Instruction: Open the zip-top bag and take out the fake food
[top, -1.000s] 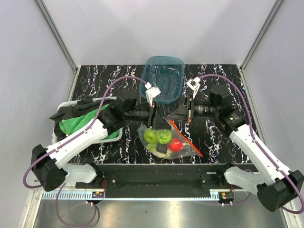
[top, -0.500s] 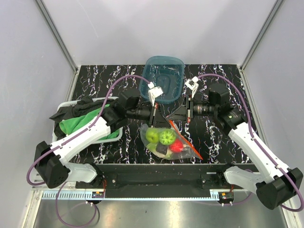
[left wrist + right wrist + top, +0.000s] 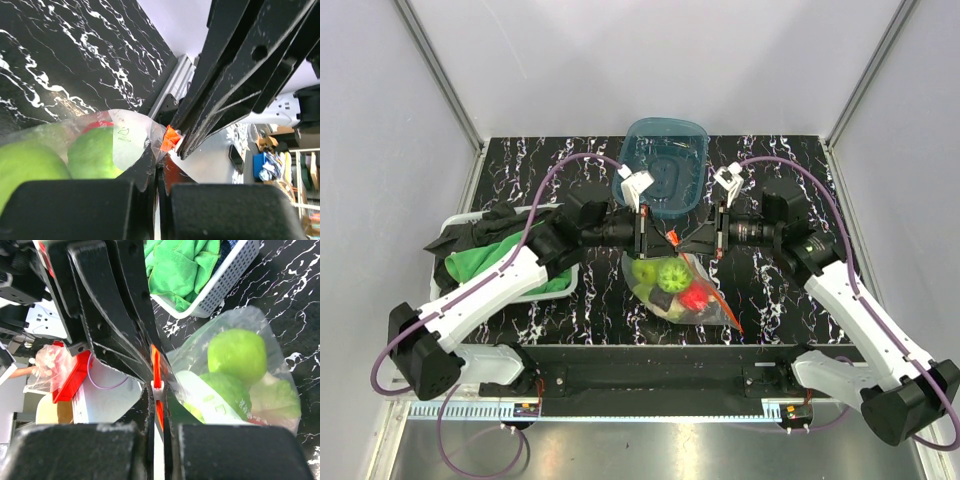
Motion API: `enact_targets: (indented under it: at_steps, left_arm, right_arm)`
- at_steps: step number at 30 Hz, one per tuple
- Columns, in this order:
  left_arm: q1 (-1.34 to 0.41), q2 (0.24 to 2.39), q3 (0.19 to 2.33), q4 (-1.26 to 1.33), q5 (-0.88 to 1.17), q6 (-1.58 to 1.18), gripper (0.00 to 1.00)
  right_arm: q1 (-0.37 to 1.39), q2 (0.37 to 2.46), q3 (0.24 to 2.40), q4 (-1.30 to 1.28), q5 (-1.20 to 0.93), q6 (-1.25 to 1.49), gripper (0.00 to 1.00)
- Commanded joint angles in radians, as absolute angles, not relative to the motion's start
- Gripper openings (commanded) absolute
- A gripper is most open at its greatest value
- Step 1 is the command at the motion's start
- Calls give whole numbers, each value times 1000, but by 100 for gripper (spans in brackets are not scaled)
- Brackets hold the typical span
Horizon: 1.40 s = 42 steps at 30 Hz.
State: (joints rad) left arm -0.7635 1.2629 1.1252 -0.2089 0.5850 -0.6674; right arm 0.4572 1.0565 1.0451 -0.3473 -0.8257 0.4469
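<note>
Grip change on the left: your left gripper (image 3: 650, 240) stood spread beside the bag mouth a second ago. It has now pressed shut on the top edge of the zip-top bag (image 3: 682, 292). The left wrist view shows its fingers (image 3: 150, 167) pinching clear film right by the orange zip strip (image 3: 171, 139).

Your right gripper (image 3: 698, 241) has not changed. It is clamped on the white zip slider, with the strip (image 3: 156, 365) running between its fingers.

Bag position has shifted too. It lay flatter on the table (image 3: 520, 170) with the strip trailing off to the right. Now its top is gathered up between the two grippers, just in front of the teal tub (image 3: 665, 165). The body hangs below them toward the near edge.

The fake food is all inside: green apple (image 3: 645, 270), green ridged piece (image 3: 671, 273) and red piece (image 3: 695, 297) bunched near the bottom.

What this means: you hold the top edge and the slider, so I'd judge the next step is letting go with the right gripper while the left keeps hold. The mouth looks shut, though the fingers hide the seal itself. Watch for thin film slipping out of the left pinch.
</note>
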Motion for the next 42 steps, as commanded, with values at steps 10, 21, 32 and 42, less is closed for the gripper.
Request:
enact_targets:
  at_steps: [10, 21, 32, 42]
  left_arm:
    - [-623, 1233, 1200, -155, 486, -618, 0]
    - [-531, 1292, 1184, -94, 548, -639, 0]
    - [-572, 1307, 1131, -26, 756, -667, 0]
    - [-583, 1289, 1028, -3, 861, -615, 0]
  right_arm:
    - [465, 802, 884, -577, -764, 416, 0]
    - [463, 534, 753, -819, -709, 477, 0]
    - [463, 515, 758, -847, -635, 528, 78]
    - [463, 857, 1094, -862, -385, 213, 84]
